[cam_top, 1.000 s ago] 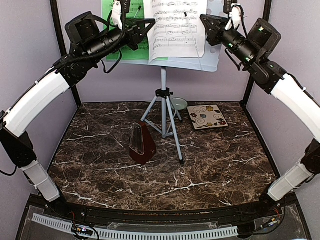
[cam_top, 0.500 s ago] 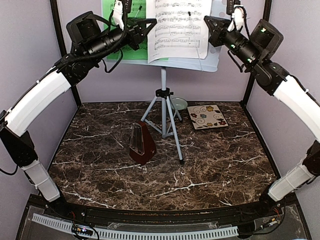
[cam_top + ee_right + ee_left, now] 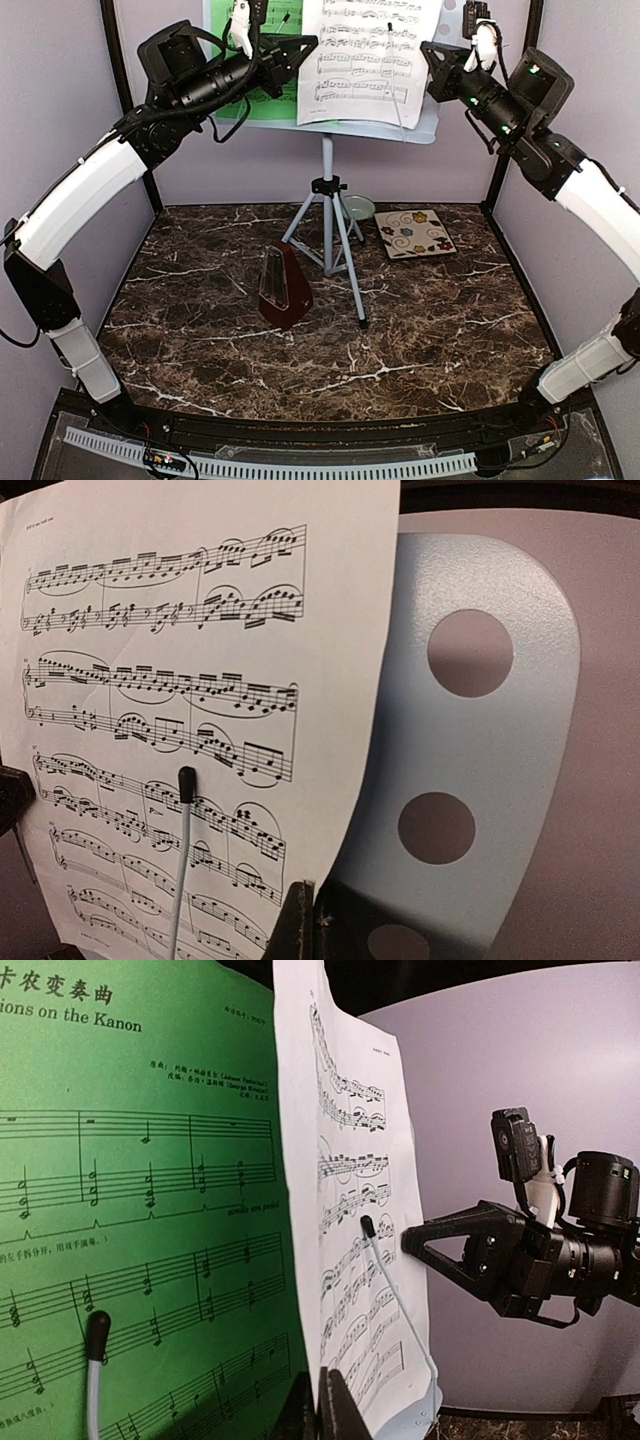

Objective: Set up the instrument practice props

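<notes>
Tearing looks like the nearest risk. The white music sheet (image 3: pixel 360 60) lies against the front of the music-stand desk (image 3: pixel 520 740), and both arms grip its side edges. The left pincer (image 3: pixel 322 1405) is clamped together on the side edge toward the desk's middle, just beside the green music sheet (image 3: pixel 150 1210) on the desk's left half. The right pincer (image 3: pixel 305 920) appears pinched shut on the side edge nearer the desk's right rim. If the two arms pull apart or travel unevenly, the paper could rip or slide out of one grip. A thin retaining wire (image 3: pixel 186 780) crosses the sheet's face on the desk, so dragging the page under it could crease or snag it. The white sheet's edge overlaps the green one, which may be dragged askew. Any sideways push on the desk could topple the stand on its tripod legs (image 3: pixel 330 230) onto the metronome (image 3: pixel 283 290), which stands on the worktop (image 3: pixel 430 320) below the desk.
</notes>
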Controlling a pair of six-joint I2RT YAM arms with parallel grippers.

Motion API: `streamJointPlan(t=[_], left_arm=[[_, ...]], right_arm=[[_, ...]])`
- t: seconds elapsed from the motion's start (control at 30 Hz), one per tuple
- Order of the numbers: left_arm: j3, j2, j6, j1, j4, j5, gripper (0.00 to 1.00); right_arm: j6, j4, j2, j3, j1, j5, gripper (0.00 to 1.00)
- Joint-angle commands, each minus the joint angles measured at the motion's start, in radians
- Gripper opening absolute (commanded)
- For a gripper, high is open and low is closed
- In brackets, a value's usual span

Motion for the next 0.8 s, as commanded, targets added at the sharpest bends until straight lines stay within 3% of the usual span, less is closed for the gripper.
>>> streamJointPlan(t=[0.0,0.4,0.77], left_arm=[[0.015,0.014,-0.018,0.000,-0.014,0.015,0.04],[0.015,0.014,-0.009,-0.005,-0.024,0.015,0.14],[0.011,0.016,0.002,-0.005,-0.029,0.022,0.08]], right_arm=[[-0.012,0.008,-0.041,-0.023,-0.012,0.036,0.00],[-0.012,-0.004,-0.062,-0.043,-0.032,0.040,0.00],[0.008,0.000,-0.091,-0.099,-0.045,0.050,0.00]])
